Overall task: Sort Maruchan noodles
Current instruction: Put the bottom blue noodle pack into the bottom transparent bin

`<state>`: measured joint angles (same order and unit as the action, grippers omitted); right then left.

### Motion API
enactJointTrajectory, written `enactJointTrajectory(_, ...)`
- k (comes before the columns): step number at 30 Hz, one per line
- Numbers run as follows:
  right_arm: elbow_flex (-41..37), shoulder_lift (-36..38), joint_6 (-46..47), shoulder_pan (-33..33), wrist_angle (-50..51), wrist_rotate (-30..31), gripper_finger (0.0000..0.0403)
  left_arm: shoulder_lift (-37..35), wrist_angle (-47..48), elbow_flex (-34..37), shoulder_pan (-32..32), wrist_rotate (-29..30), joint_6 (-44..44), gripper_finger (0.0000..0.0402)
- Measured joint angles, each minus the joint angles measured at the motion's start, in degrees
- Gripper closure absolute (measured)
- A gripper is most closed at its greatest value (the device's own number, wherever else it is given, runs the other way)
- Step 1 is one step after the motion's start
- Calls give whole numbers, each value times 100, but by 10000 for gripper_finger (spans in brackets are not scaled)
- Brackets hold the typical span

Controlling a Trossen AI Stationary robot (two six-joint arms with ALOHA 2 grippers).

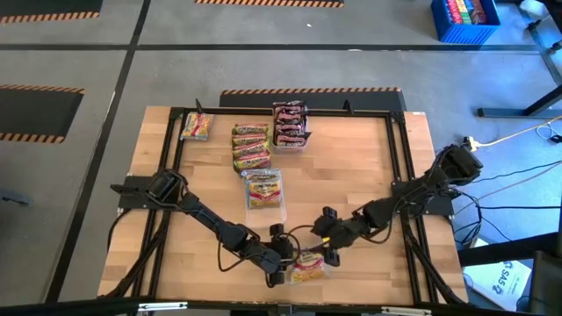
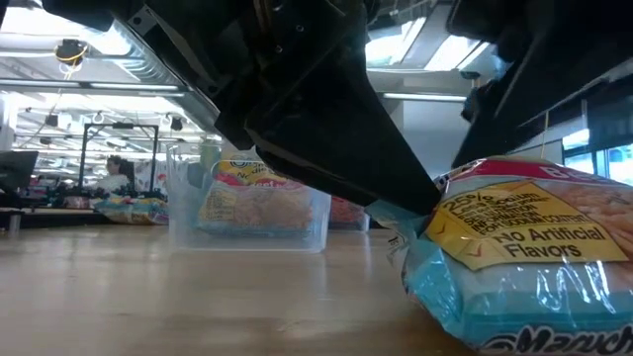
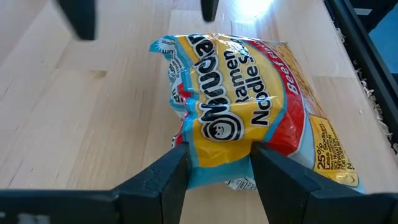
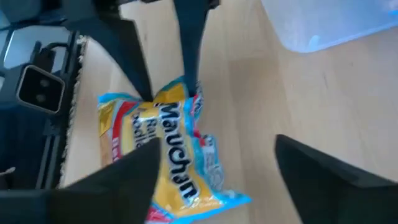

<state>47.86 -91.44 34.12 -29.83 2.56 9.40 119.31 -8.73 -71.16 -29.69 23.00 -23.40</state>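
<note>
A yellow, red and light-blue Maruchan noodle packet (image 1: pixel 309 267) is held up over the wooden table near its front edge. My left gripper (image 3: pixel 217 179) is shut on one end of it. My right gripper (image 4: pixel 214 180) hovers open just right of and above the packet (image 4: pixel 168 155), fingers wide apart, touching nothing. Farther back, a clear tray (image 1: pixel 263 190) holds a yellow packet. Green-and-orange packets (image 1: pixel 250 146) lie in a stack, and dark brown-red ones (image 1: pixel 290 125) are in another tray. One yellow-pink packet (image 1: pixel 196 125) lies at the far left. My left gripper pinches the packet's crumpled light-blue end (image 3: pixel 219 163) between its two fingers (image 3: pixel 163 182). The fingers slant down from the table's left side. The rest of the packet (image 3: pixel 267 106) is held tilted above the wood beyond the fingers.
A black metal frame (image 1: pixel 399 158) rims the tabletop. In the low view the clear tray (image 2: pixel 247 213) stands behind the held packet (image 2: pixel 524 262). Bare wood lies between the trays and the front edge.
</note>
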Motion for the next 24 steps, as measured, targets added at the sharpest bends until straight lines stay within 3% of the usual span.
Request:
enactJointTrajectory(4,-2,-107,6,85,-19,-66,30,-2,12,0,0,-2,0,234)
enactJointTrajectory(7,-2,-263,-17,120,-160,-367,7,-2,19,0,0,-7,0,234)
enactJointTrajectory(11,-2,-549,-145,222,-716,-912,20,-2,25,0,0,-11,0,234)
enactJointTrajectory(24,10,-1114,61,414,-1005,-1487,40,-2,37,0,-4,-39,0,234)
